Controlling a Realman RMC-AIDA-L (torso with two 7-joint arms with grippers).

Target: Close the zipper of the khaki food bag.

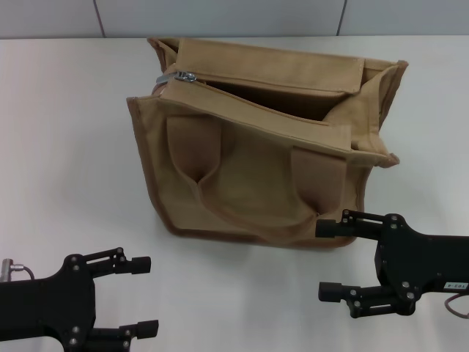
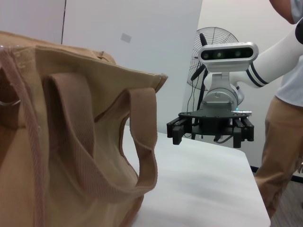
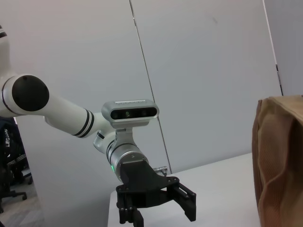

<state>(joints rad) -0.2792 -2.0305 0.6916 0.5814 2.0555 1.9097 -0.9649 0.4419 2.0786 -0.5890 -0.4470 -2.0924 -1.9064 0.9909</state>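
The khaki food bag (image 1: 256,169) stands on the white table (image 1: 66,147), its top gaping open and one handle hanging down the near side. The zipper's silver slider (image 1: 185,76) sits at the bag's far-left top corner. My left gripper (image 1: 143,297) is open and empty near the table's front left, apart from the bag. My right gripper (image 1: 330,260) is open and empty at the front right, its upper finger close to the bag's lower right corner. The left wrist view shows the bag (image 2: 71,142) and the right gripper (image 2: 208,132). The right wrist view shows the bag's edge (image 3: 279,161) and the left gripper (image 3: 156,208).
A wall runs behind the table's far edge (image 1: 234,18). A standing fan (image 2: 210,47) and a person in khaki trousers (image 2: 284,142) are beyond the table on the right side.
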